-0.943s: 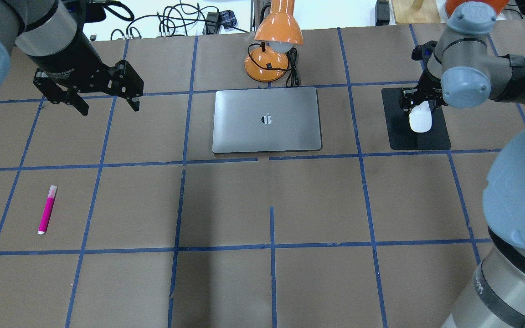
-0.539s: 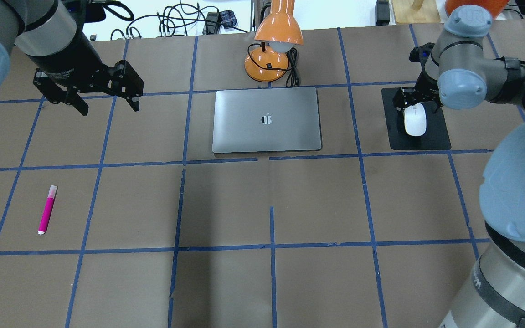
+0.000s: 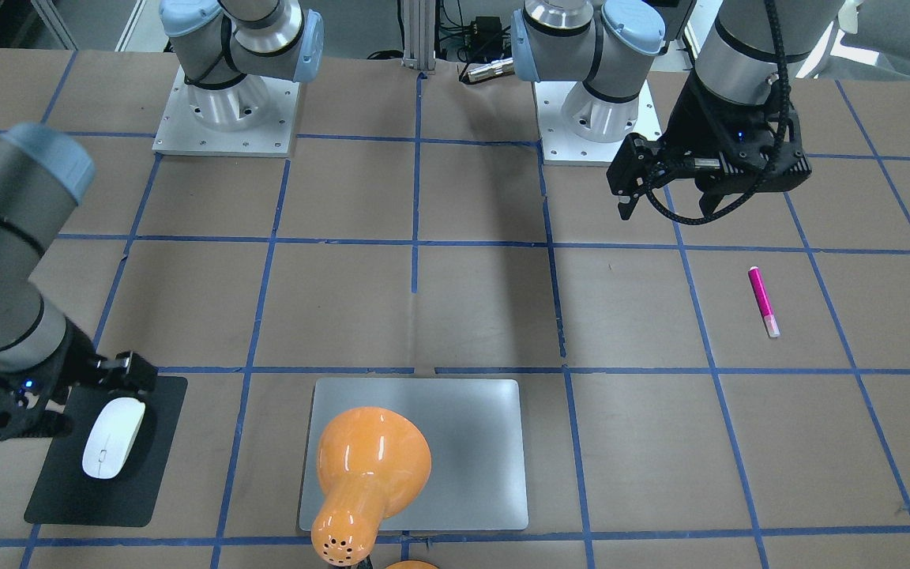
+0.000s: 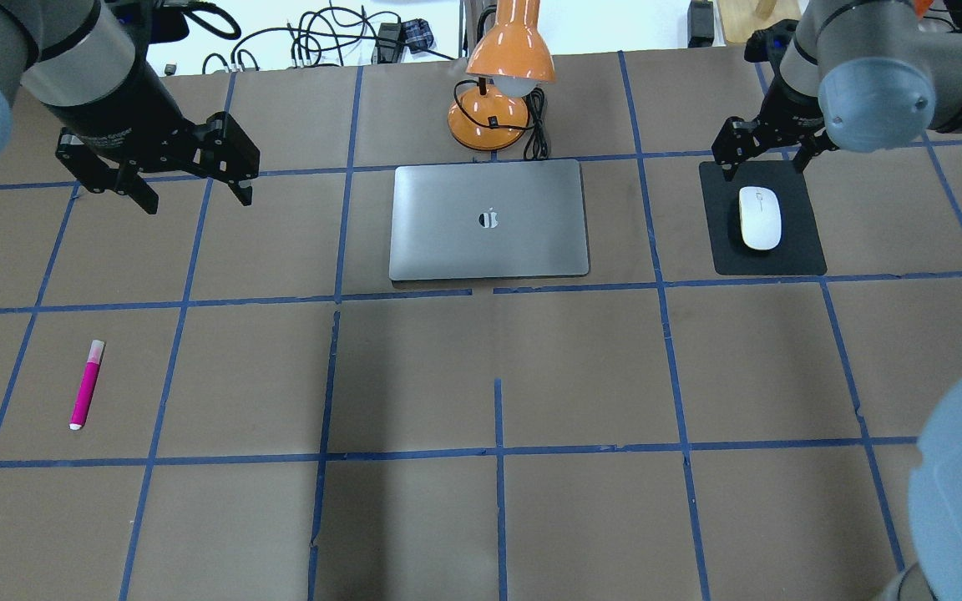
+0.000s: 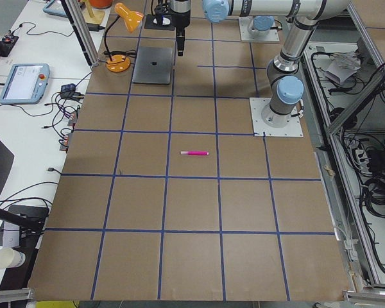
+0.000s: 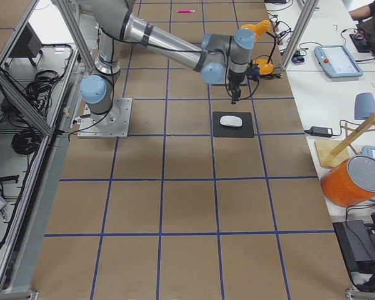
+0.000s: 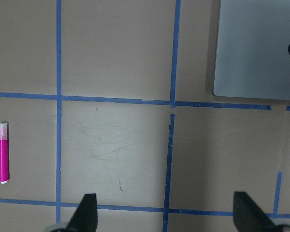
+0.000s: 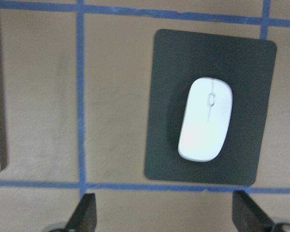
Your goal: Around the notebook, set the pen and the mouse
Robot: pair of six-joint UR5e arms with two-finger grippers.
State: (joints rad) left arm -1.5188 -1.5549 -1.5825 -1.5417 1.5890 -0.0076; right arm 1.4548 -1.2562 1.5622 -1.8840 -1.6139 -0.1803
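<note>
The white mouse [image 4: 759,217] lies on a black pad [image 4: 802,250], right of the silver-grey notebook [image 4: 489,219]. My right gripper [image 4: 763,163] hangs open over the pad's far edge, apart from the mouse; in its wrist view the mouse [image 8: 205,119] sits ahead of the spread fingers [image 8: 84,212]. The magenta pen [image 4: 87,384] lies on the table at the near left. My left gripper [image 4: 197,196] hovers open and empty left of the notebook, well beyond the pen [image 7: 4,152].
An orange desk lamp [image 4: 502,92] with a black cord stands just behind the notebook's far edge. Cables lie past the table's far edge. Blue tape lines grid the brown tabletop [image 4: 498,376].
My right gripper has let go of the mouse and drawn back toward the pad's far edge, up and away. The mouse now rests alone on the pad. The left arm barely moved.
</note>
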